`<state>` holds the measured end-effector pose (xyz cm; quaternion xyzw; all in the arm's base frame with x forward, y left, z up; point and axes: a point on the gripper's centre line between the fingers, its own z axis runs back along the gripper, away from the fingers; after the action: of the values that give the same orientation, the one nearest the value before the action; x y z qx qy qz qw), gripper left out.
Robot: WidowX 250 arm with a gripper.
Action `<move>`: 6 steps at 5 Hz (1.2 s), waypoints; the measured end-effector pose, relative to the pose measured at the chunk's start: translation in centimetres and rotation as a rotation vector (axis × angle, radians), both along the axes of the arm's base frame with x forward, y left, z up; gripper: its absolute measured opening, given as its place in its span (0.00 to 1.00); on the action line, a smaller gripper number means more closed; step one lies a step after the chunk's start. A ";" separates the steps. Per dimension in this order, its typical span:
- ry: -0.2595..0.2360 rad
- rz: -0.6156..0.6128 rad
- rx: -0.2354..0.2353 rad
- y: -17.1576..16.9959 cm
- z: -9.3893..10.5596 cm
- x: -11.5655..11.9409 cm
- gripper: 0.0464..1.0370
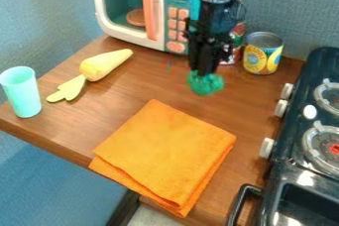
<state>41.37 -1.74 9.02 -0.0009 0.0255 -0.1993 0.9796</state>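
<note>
Camera view: the pincer [203, 73] hangs over the far part of the wooden tabletop [73, 126], pointing down, its fingers closed on a green, bumpy thing [208, 85]. This green thing sits directly below the pincer, touching its tips, with its lower part bulging out beneath them; whether it also touches the wood is hard to tell. A folded orange cloth [165, 153] lies nearer the camera, apart from it. Just beside the pincer, to the view's right, stand a red can [236, 44], partly hidden, and a yellow-labelled can [263, 55]. Behind is a toy microwave [136, 2]; a pale yellow toy [99, 69] and a mint cup [22, 92] are at left, a black stove [301, 176] at right.
</note>
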 end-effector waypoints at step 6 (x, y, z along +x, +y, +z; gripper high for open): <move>0.009 -0.124 -0.018 -2.1 -3.1 0.7 0.33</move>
<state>42.09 -3.81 5.94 -0.0088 0.0280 -0.2599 0.9652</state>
